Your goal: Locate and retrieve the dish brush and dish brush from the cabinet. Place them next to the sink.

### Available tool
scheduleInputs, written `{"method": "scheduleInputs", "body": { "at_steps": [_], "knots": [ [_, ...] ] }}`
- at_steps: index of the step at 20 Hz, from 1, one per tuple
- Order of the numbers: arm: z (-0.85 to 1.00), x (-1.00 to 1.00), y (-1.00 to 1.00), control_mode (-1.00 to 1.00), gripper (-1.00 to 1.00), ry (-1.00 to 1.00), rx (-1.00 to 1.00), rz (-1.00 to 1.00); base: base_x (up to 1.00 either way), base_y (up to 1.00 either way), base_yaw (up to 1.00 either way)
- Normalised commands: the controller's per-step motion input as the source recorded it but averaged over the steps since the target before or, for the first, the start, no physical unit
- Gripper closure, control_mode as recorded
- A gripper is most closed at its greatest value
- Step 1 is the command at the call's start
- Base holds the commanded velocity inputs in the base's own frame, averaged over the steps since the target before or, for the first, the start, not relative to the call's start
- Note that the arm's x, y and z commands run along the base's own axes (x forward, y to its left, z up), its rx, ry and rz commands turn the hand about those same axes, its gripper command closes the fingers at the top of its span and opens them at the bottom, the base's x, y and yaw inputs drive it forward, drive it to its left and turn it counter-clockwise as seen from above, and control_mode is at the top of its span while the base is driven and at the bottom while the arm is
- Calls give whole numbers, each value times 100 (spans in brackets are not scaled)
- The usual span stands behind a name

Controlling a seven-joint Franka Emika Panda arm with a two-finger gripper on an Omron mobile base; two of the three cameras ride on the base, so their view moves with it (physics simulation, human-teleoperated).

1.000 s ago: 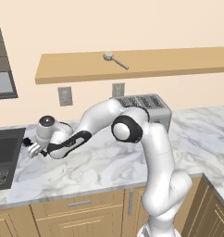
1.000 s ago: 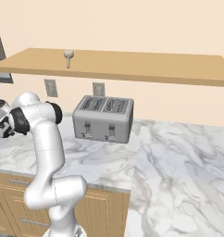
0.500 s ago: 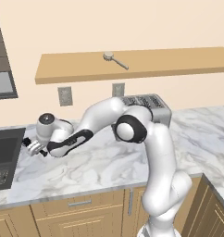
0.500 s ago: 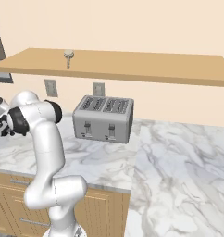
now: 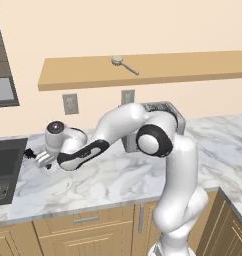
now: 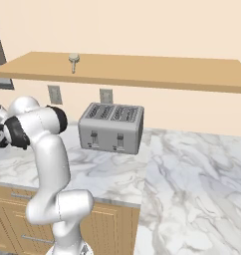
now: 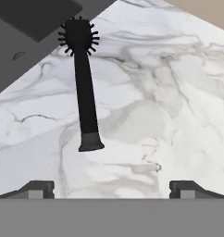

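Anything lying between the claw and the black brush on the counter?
No. In the hand view, bare marble counter separates the open claw from the black brush lying near the sink.

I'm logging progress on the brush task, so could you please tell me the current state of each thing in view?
Black dish brush: lying flat on the marble counter beside the sink, released.
Wooden dish brush: lying on the wooden shelf, untouched.
Hand: open, above the black brush's handle end.
Toaster: slots empty.

The black dish brush (image 7: pixel 84 88) lies on the counter (image 7: pixel 169 106), its head just beside the sink (image 7: pixel 26 41). The wooden dish brush (image 5: pixel 124 65) rests on the shelf (image 5: pixel 193 66) above the toaster (image 6: pixel 111 128)
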Motion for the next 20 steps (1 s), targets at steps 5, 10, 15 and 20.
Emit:
{"method": "scheduleInputs", "body": {
  "at_steps": [5,10,15,20],
  "knots": [
    [28,-22,-50,-100,-100,3,0,-8,0,0,0],
    [32,-15,-52,-100,-100,2,0,-6,0,0,0],
    [33,-9,-52,-100,-100,2,0,-1,0,0,0],
    [30,-13,-52,-100,-100,3,0,0,0,0,0]
  ]
}}
